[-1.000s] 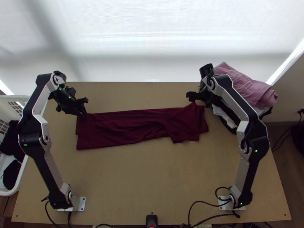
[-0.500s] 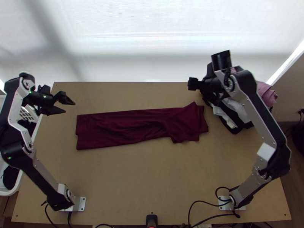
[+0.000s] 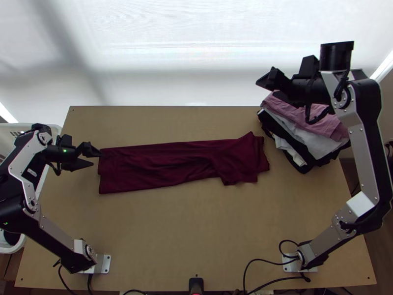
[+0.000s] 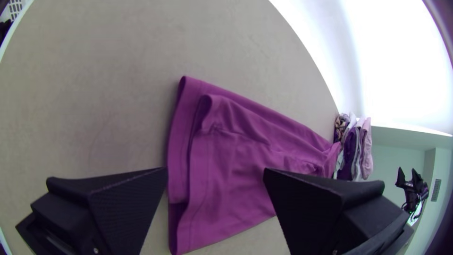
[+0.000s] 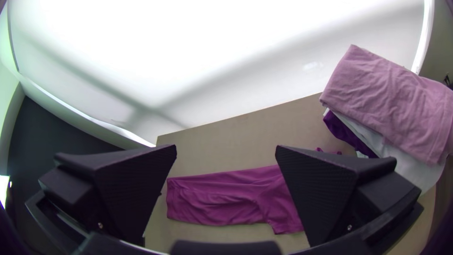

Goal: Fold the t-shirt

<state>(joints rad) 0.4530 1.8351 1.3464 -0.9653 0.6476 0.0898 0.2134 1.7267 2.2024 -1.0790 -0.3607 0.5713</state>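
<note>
Beyond the table [image 3: 196, 236], a white blind [image 3: 196, 34] glows, crossed by a slanting shadow [image 3: 73, 54]; dark floor [image 3: 380, 255] lies to the table's right.

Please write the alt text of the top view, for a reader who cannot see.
A dark red t-shirt, folded into a long strip, lies across a wooden table between two robot arms. Beyond its right end is a pile of folded clothes.

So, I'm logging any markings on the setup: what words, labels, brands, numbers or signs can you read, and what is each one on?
None can be read.
Small pale mark on the left arm: too small to read.
T-shirt: no lettering I can make out.
Stack of folded clothes: likewise.
</note>
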